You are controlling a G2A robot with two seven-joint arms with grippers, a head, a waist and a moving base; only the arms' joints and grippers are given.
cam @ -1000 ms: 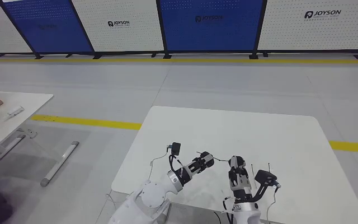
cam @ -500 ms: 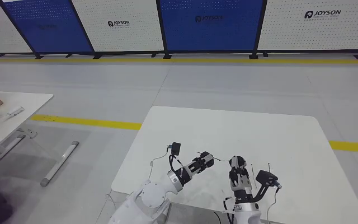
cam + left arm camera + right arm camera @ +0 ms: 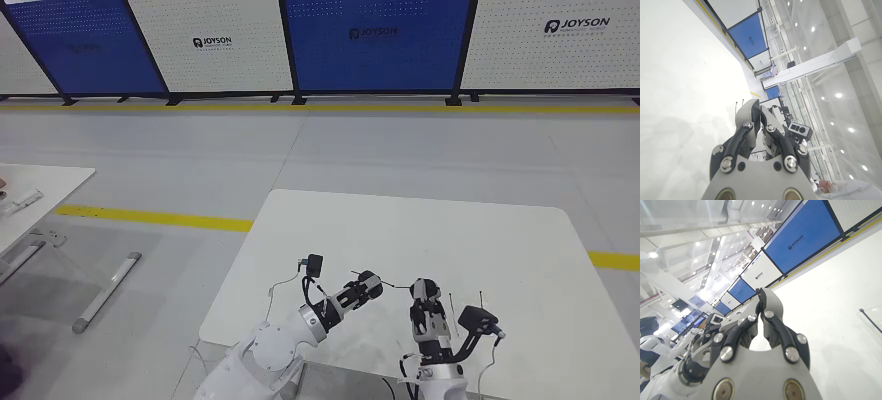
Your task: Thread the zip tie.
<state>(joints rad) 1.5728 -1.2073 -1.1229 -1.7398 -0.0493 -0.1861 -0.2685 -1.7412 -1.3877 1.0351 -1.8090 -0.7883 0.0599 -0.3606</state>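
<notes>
Over the near part of the white table, a thin black zip tie spans the short gap between my two grippers. The left gripper is shut near one end, its fingertips pressed together. Close to its right, the right gripper is shut on the other end. The tie's small black head pokes out past the right gripper's closed fingertips. In the left wrist view the strap itself is hidden between the pads.
Two spare black zip ties lie on the table just right of the right gripper, also seen as spare ties and a spare tie. The table's near edge runs close under both arms.
</notes>
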